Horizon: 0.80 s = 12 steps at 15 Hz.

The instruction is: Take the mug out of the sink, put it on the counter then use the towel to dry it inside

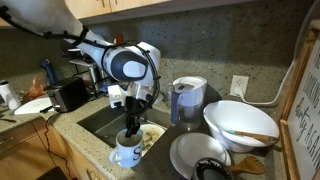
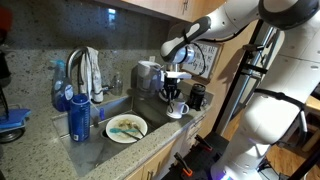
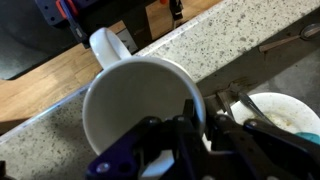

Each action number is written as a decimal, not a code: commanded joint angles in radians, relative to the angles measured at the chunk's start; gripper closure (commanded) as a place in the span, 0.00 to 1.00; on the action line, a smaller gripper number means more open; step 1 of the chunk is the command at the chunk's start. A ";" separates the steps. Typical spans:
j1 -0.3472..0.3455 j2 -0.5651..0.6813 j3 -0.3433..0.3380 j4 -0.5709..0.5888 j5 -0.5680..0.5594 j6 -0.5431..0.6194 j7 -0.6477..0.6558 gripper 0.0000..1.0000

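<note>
The mug (image 3: 130, 115) is seen held upright above the narrow front strip of the worktop (image 3: 250, 40), just beside the sink (image 1: 100, 118) and no longer in it. In the wrist view its handle (image 3: 103, 45) is turned away from the camera, toward the wooden floor beyond the worktop edge. The inside of the mug appears white and nothing can be made out in it.

The pincer (image 3: 197, 120) is lowered from above onto the mug's rim. One finger is placed inside the mug and the other outside, so the wall is clamped between them on the side opposite the handle. The same grasp is shown in both exterior views, where the pincer (image 1: 131, 128) (image 2: 174, 95) is held straight over the mug (image 1: 127, 152) (image 2: 176, 108).

A plate (image 2: 143, 122) with food scraps is left lying in the sink, near the mug but apart from it. The towel (image 2: 92, 72) is draped over the faucet (image 2: 74, 58) at the back of the sink, well apart from the mug. A blue bottle (image 2: 80, 118) is set upright at the sink's edge below the towel.

In an exterior view, a pitcher (image 1: 187, 98) and a large white bowl (image 1: 240, 122) are placed on the worktop on the far side of the sink.
</note>
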 commanded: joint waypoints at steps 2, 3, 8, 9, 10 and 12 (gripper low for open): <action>-0.035 -0.070 -0.024 -0.057 -0.060 -0.013 0.040 0.97; -0.043 -0.068 -0.031 -0.060 -0.070 -0.005 0.039 0.97; -0.066 -0.054 -0.053 -0.048 -0.109 0.014 0.036 0.97; -0.069 -0.050 -0.054 -0.046 -0.115 0.022 0.034 0.97; -0.071 -0.045 -0.054 -0.044 -0.120 0.029 0.035 0.97; -0.075 -0.034 -0.055 -0.040 -0.131 0.050 0.039 0.97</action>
